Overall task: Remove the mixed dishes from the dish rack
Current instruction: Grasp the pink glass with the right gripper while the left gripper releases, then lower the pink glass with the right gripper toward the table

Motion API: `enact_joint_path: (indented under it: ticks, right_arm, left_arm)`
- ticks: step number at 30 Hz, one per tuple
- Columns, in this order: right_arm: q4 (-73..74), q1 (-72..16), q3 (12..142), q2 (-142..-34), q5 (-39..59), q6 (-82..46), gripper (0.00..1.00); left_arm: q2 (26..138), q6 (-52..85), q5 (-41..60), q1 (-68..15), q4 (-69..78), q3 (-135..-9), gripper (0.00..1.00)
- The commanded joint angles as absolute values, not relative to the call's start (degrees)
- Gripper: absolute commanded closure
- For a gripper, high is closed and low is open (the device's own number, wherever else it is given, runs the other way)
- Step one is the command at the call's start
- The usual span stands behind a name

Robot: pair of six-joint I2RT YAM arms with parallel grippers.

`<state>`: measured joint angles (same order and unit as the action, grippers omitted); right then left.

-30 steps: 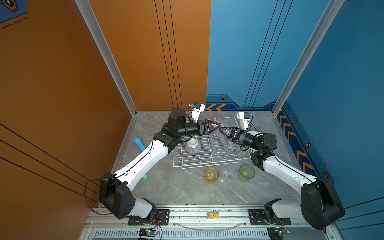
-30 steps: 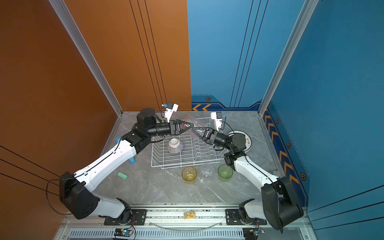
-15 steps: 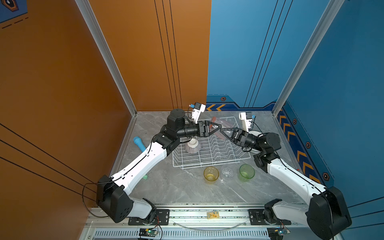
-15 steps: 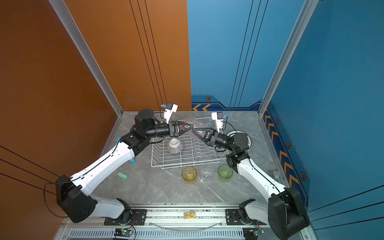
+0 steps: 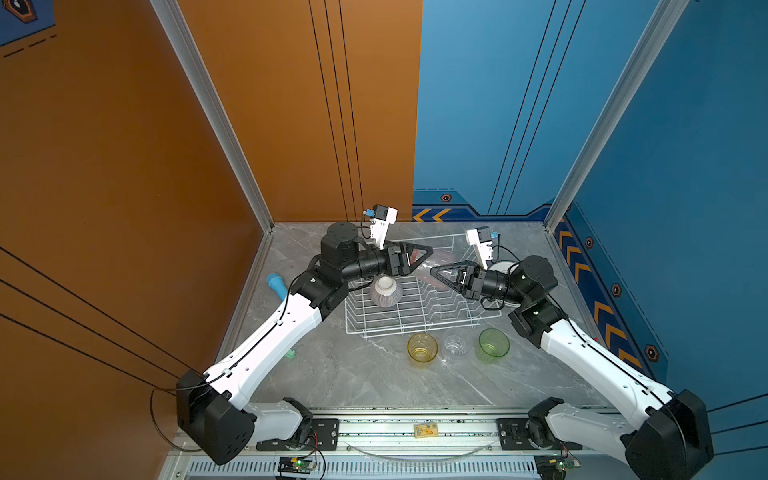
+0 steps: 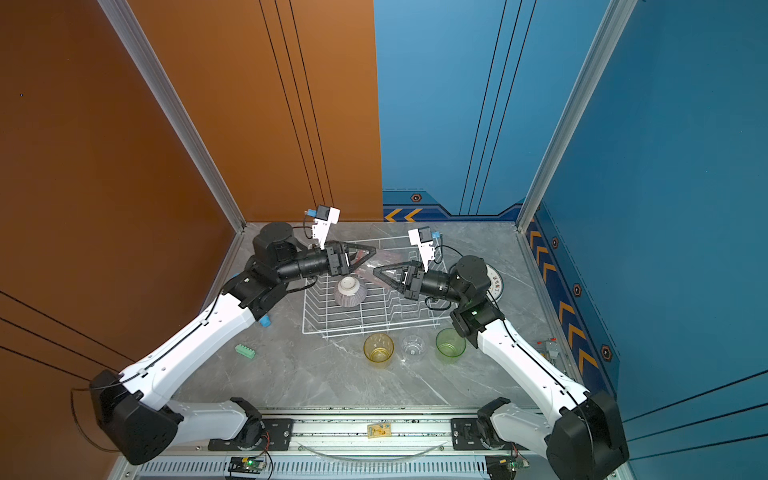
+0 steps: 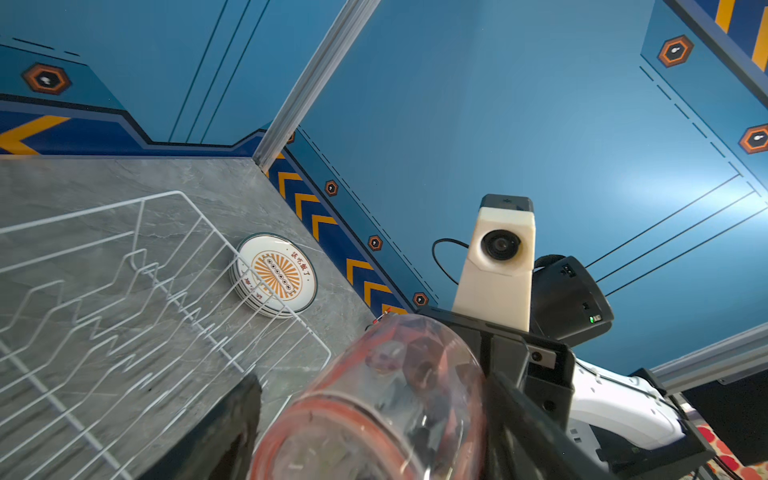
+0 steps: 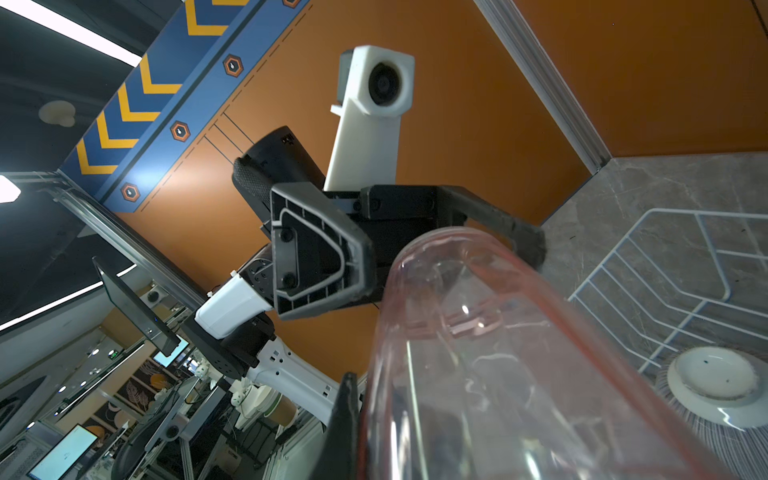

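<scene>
The two arms meet nose to nose above the far part of the dish rack (image 5: 419,320), with the pink tumbler (image 8: 498,353) lying sideways in the air between them. The right tool (image 5: 436,272) is pinched almost closed. Its wrist view shows one finger against the outside of the glass. The other is hidden, so I judge it is clamping the thin wall at its end of the tumbler.

The left tool (image 5: 422,258) stands wide, its jaws on either side of the tumbler's opposite end. I cannot tell whether its pads touch the glass.

To me this reads as a hand-over. The glass is held clear of the wires so that it can pass to the arm that will set it down in the rack.

The other glasses are easy to see. The yellow tumbler (image 5: 422,349), clear tumbler (image 5: 456,345) and green tumbler (image 5: 493,344) stand upright in a row on the tabletop (image 5: 374,382), just in front of the rack. A stack of plates (image 7: 274,276) lies beside the rack's right end.

Only the striped bowl (image 5: 385,291) sits in the rack, upside down near its left end. It is probably there to stay.
</scene>
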<state>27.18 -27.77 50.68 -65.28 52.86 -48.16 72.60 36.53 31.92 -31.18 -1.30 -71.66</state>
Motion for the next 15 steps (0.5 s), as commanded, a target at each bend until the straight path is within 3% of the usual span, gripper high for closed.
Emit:
enact_joint_path:
  ticks: [1,7,15]
  right_arm:
    - [2.1,-29.9,56.4,-63.4,50.2,-32.1,1.0]
    - [-31.3,-39.8,69.8,-67.5,32.6,-11.3,1.0]
    - [-49.6,-57.3,82.0,-80.3,13.5,-1.2,1.0]
  left_arm:
    - [67.4,27.5,17.0,-30.8,-16.3,-74.4,0.15]
    - [63.3,22.7,-3.2,-31.0,-31.7,-74.1,0.18]
    - [60.2,22.2,-11.5,-30.9,-34.7,-70.0,0.19]
